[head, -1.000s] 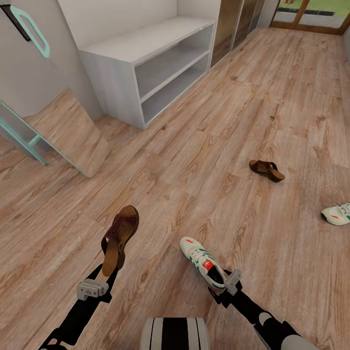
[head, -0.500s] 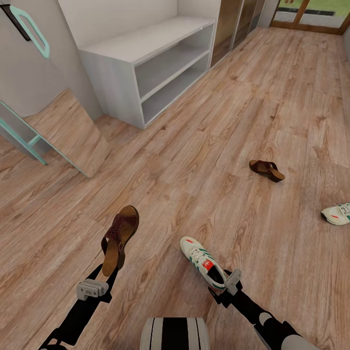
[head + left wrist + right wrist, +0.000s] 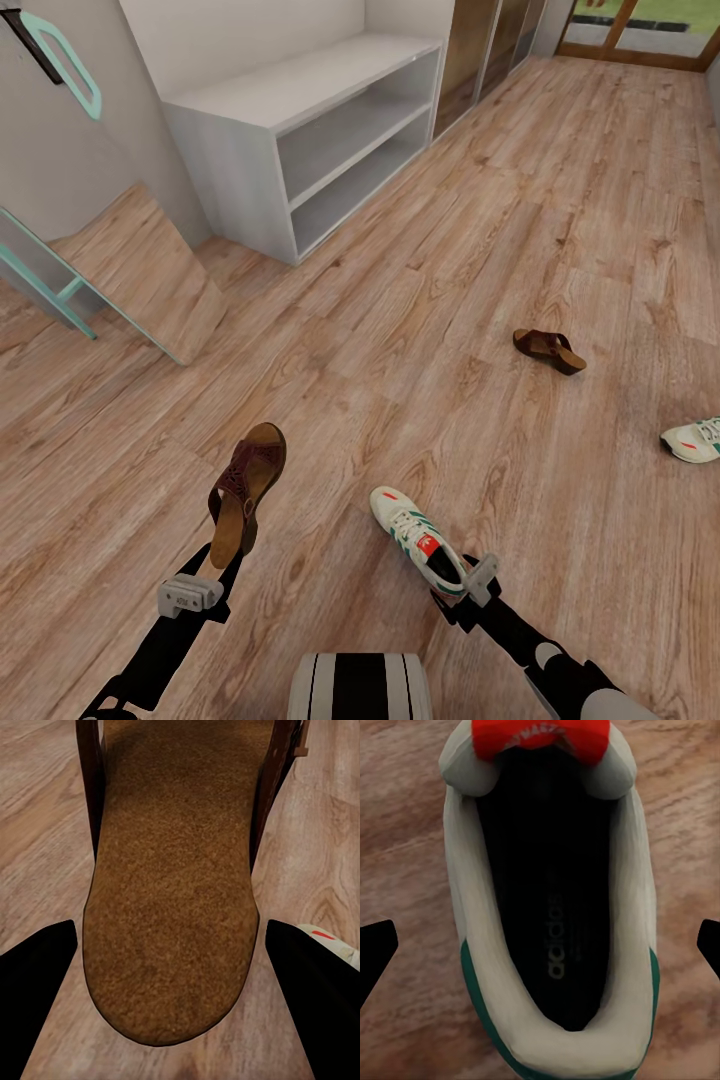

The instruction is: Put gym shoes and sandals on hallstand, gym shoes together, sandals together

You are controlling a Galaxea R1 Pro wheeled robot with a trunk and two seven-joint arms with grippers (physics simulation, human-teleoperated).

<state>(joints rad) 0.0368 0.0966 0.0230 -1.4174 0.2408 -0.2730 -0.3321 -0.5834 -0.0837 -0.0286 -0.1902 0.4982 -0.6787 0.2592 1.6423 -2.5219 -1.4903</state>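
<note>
We see a light brown, wood-grain plank floor (image 3: pixel 560 180) and a pale grey hallstand (image 3: pixel 300 110). The near sandal (image 3: pixel 245 490) has a dark brown perforated strap and a tan footbed; from the left wrist that footbed (image 3: pixel 176 892) looks speckled golden brown with dark brown edges. A 2nd sandal (image 3: pixel 549 349) is dark brown. The near gym shoe (image 3: pixel 418 543) is white with green stripes and a red-orange patch; its inside (image 3: pixel 551 907) is black with pale lettering, its tongue red-orange. Another white shoe (image 3: pixel 692 440) shows green. The leaning mirror's frame (image 3: pixel 70 295) is mint green.
</note>
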